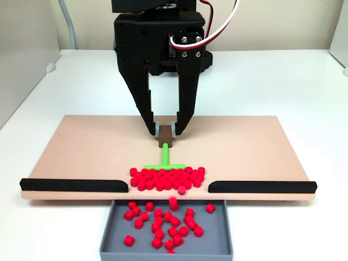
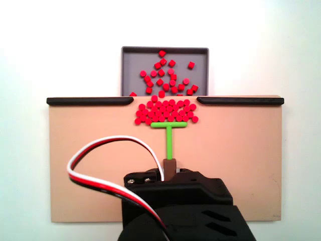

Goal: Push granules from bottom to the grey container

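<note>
Claw: the claw was shut on the brown handle of a green T-shaped pusher, with a finger pressed on each side of it.
Step in hand: it looked like the push was partway done. The pusher's crossbar sat right behind a pile of granules, out in front of the claw.
Where the pile was: the pile lay on the tan board, at the gap between the two black strips, just past the crossbar and away from the claw.
How to push well: keep the pusher flat and low on the board, I think, so no piece slips under. Go straight at the gap, slow and even. Pieces near the ends of the crossbar could roll off sideways and get stuck behind the strips.
Grey container: the grey container sat past the board's edge, farther from the claw than the pile. Many granules already lay loose in it, spread out, mostly in its middle.
At the edge: one granule sat right at the board's lip, close to tipping over.
Left to do: the pile on the board was about as big as the lot in the tray, so about half was left.
Desk: the white desk held the board and the tray.
</note>
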{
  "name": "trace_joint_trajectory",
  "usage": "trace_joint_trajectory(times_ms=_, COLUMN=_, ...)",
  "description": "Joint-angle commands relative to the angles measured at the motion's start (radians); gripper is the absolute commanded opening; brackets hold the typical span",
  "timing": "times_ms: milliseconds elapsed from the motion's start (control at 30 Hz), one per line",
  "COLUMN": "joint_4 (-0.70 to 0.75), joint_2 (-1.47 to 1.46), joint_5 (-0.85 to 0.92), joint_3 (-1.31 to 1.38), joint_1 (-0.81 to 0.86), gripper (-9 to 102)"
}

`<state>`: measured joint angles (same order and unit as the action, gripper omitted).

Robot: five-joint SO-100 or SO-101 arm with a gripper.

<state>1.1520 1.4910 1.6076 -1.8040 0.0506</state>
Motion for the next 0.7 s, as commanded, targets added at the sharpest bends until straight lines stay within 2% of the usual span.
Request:
trace_joint_trajectory(times_ms=0, joint_4=-0.006, joint_2=-0.017, joint_5=0.015, joint_3=0.025, joint_1=-0.006, gripper=0)
trace_joint_trajectory(times_ms=667, joint_4=-0.005, joint_2=-0.025, joint_5=0.017, joint_3=0.069, joint_1=-0.008, gripper=0)
